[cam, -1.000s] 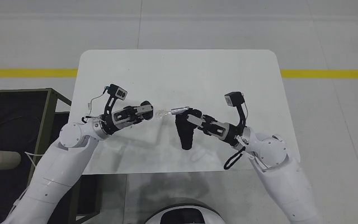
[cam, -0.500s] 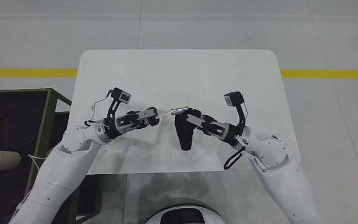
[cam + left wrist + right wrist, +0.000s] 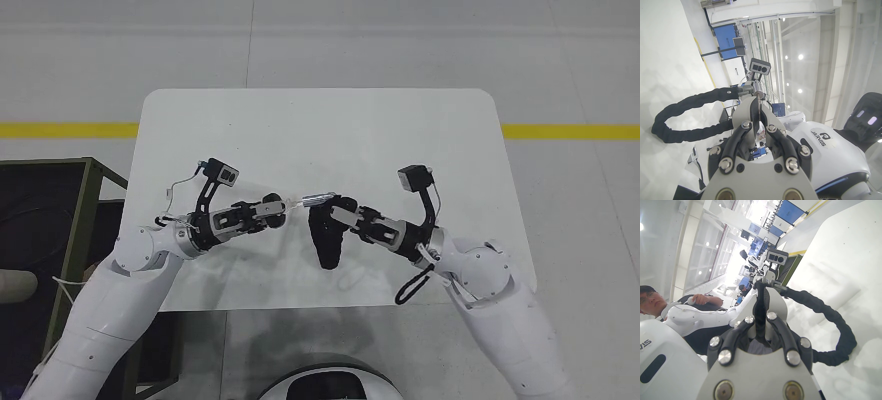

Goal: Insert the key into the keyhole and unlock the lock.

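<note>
Silver key (image 3: 758, 99), thin blade seen edge-on, pinched between the fingers (image 3: 743, 111) of the left gripper (image 3: 757, 106). Fingers closed tight on it, with only a short length of blade free ahead of the pads. Its tip sits at the keyhole in the face of the metal cylinder (image 3: 758, 90); how deep it has entered, cannot tell.

Lock (image 3: 821, 306) is a black fabric-sleeved cable, its loop curving away from the cylinder and back. Right gripper (image 3: 763, 288) has its fingers closed on the sleeve just behind the cylinder. From above, both grippers face each other over the middle of the white counter (image 3: 400, 130), key and cylinder in line between them, loop hanging below toward the counter. Whether the loop touches it, cannot tell.

Risks, as I judge them:
- Blade slightly off the slot's axis: a push would jam it at the mouth, or pivot the key in the pads, since the grip is on a thin flat piece.
- Right hold is on soft sleeve, not on metal. The cylinder may yield or twist with the key, so turning force goes into the cable instead of the plug.
- Shallow insertion followed by a turn: the key may slip out or bend.
</note>
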